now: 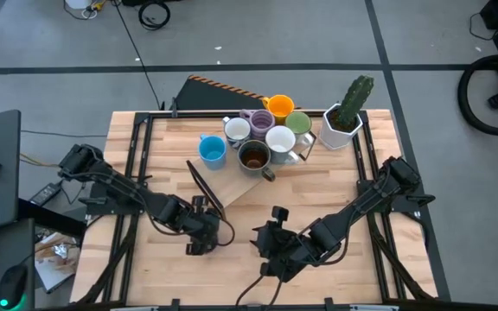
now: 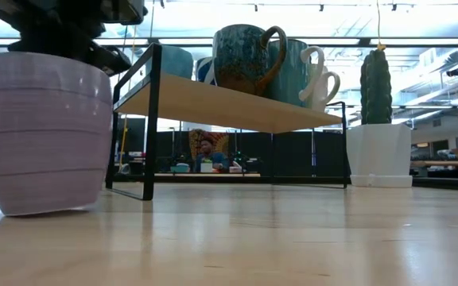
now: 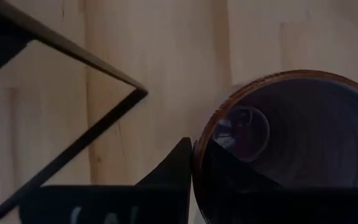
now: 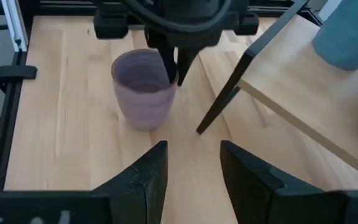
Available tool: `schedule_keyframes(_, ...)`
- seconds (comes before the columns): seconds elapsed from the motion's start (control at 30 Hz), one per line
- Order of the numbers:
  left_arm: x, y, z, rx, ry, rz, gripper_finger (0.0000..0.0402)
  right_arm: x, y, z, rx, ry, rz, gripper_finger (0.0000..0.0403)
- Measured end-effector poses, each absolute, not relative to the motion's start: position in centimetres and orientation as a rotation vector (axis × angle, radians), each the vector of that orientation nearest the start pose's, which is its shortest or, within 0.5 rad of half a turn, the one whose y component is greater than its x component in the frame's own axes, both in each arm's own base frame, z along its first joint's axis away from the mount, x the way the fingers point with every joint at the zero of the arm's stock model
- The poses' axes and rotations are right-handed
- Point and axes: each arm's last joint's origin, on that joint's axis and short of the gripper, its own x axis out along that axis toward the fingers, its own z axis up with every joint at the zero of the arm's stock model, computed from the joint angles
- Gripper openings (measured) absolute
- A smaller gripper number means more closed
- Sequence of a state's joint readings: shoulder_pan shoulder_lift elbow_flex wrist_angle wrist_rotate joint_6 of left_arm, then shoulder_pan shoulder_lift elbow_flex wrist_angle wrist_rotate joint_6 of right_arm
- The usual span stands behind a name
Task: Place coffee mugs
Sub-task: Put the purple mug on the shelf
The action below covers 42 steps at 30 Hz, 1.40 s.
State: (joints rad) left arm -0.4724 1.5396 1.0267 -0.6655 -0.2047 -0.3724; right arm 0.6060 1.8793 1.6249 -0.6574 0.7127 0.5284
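A pale wooden table (image 1: pixel 344 190) is seen from above, and on its far half a light wooden shelf on a black metal frame (image 1: pixel 232 181) is set at an angle. Just beside the shelf, toward the right arm's side, a white angular pot holding a green cactus (image 1: pixel 340 128) is placed.

Seven coffee mugs are clustered upright on the shelf, mouths turned upward: an orange ceramic mug (image 1: pixel 281 107), a green ceramic mug (image 1: pixel 298 123), a purple ceramic mug (image 1: pixel 258 119), a white ceramic mug (image 1: pixel 237 130), a second white ceramic mug (image 1: pixel 280 140), a blue ceramic mug (image 1: pixel 212 150) and a dark brown glazed mug (image 1: pixel 254 156). Nothing is seen inside those whose insides are visible. The brown mug's handle is turned toward the near edge of the shelf.

A pale purple ribbed mug (image 4: pixel 143 87) is stood on the bare table in front of the shelf's near corner, its long axis vertical, its mouth up and its inside empty. Its handle cannot be made out.

The left gripper (image 4: pixel 174 70) is held directly above this mug, and the rim is pinched between its fingers, one inside and one outside the wall.

The right gripper (image 4: pixel 191 171) is held high over the table, near the mug and apart from it, its fingers spread with nothing between them.
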Motion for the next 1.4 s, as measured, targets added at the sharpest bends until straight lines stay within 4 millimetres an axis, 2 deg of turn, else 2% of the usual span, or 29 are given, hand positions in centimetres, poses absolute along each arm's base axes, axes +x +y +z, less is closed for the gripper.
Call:
schedule_keyframes(0.27,26.7,-13.2,21.0,0.102,1.083,-0.078,0.0041,34.7,21.8,27.9,-0.063,0.648,-0.257,0.0153)
schedule_keyframes(0.57,26.7,-13.3,21.3,0.104,1.074,-0.083,0.0127,34.8,21.8,28.0,-0.092,0.640,-0.240,0.0153)
schedule_keyframes(0.67,26.6,-13.3,22.2,0.116,1.094,-0.082,0.0150,34.9,21.8,28.0,-0.092,0.639,-0.240,0.0153)
schedule_keyframes(0.77,25.7,-13.3,23.3,0.155,1.121,-0.074,0.0160,34.9,21.8,27.8,-0.077,0.633,-0.244,0.0153)
schedule_keyframes(1.03,21.7,-13.5,25.8,0.316,1.011,0.084,0.0162,34.9,21.7,25.0,-0.064,0.631,-0.218,0.0153)
schedule_keyframes(1.13,20.1,-13.3,24.9,0.302,1.010,0.106,0.0162,35.0,21.7,24.8,-0.049,0.619,-0.198,0.0153)
schedule_keyframes(1.23,19.0,-12.8,22.9,0.266,1.037,0.144,0.0162,35.2,21.6,24.4,-0.042,0.602,-0.188,0.0153)
schedule_keyframes(1.4,18.9,-12.7,20.5,0.208,1.005,0.144,0.0162,36.1,21.2,23.4,0.024,0.528,-0.075,0.0153)
